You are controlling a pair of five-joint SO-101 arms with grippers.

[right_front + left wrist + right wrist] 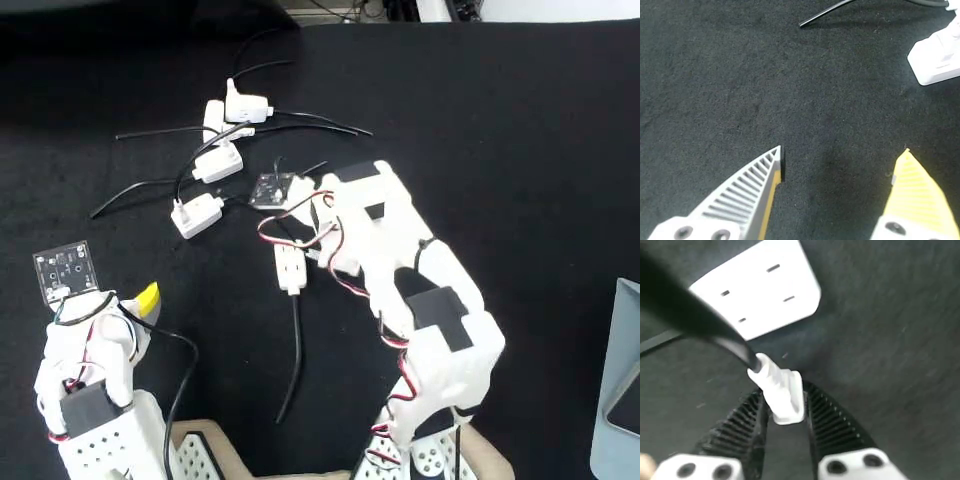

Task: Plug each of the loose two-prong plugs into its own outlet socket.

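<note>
My right gripper point(785, 397) is shut on a small white two-prong plug point(781, 385) with a black cable, held just short of the white outlet strip point(760, 290) and its slots. In the high view that strip point(290, 268) lies mid-table beside the right arm point(380, 230), its cable running toward the front edge. Several loose white plugs point(218, 162) with black cables lie at the back left. My left gripper point(842, 150) hangs open over bare black cloth at the front left point(140, 305), with one white plug point(937, 60) ahead of it.
A small black square board point(65, 268) lies just beyond the left arm. Another small square module point(272, 188) sits by the right arm's wrist. A grey-blue bin point(620, 390) stands at the right edge. Black cables point(295, 370) trail across the cloth.
</note>
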